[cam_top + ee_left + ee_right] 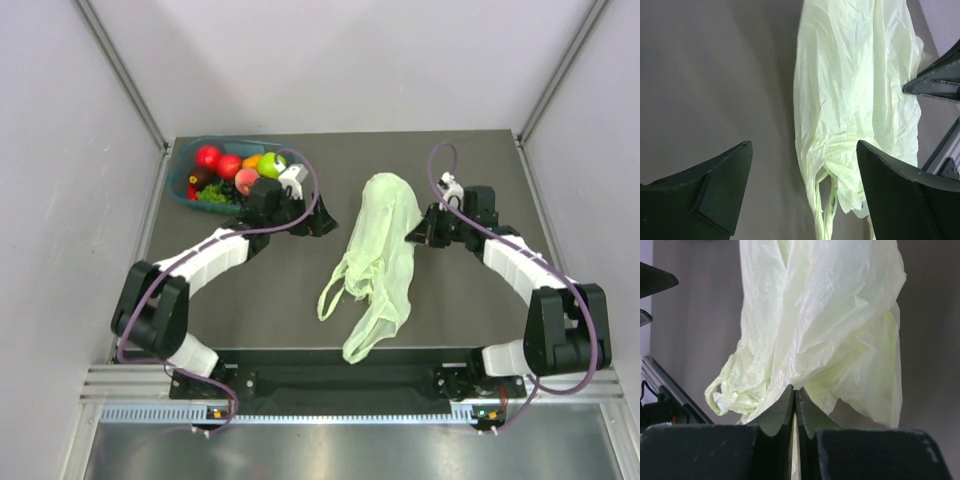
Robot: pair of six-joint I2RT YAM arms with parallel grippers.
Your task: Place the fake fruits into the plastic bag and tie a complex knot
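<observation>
The plastic bag (382,250) hangs long and loose mid-bench, its loop handles (820,212) trailing toward 6 o'clock. The right hand (414,234) is clenched on the film at the bag's 3 o'clock edge, its fingers pinched together on a fold. The left hand (322,222) is released, fingers spread and empty, just off the 9 o'clock edge. The fake fruits (232,168) sit in the teal tray (180,188) at 10 o'clock. The step looks like opening the bag: the left hand should take one layer only, nearer the handles, and draw away from the right. Bare bench (260,300) toward 7 o'clock gives room, but the side walls (60,200) stand close.
</observation>
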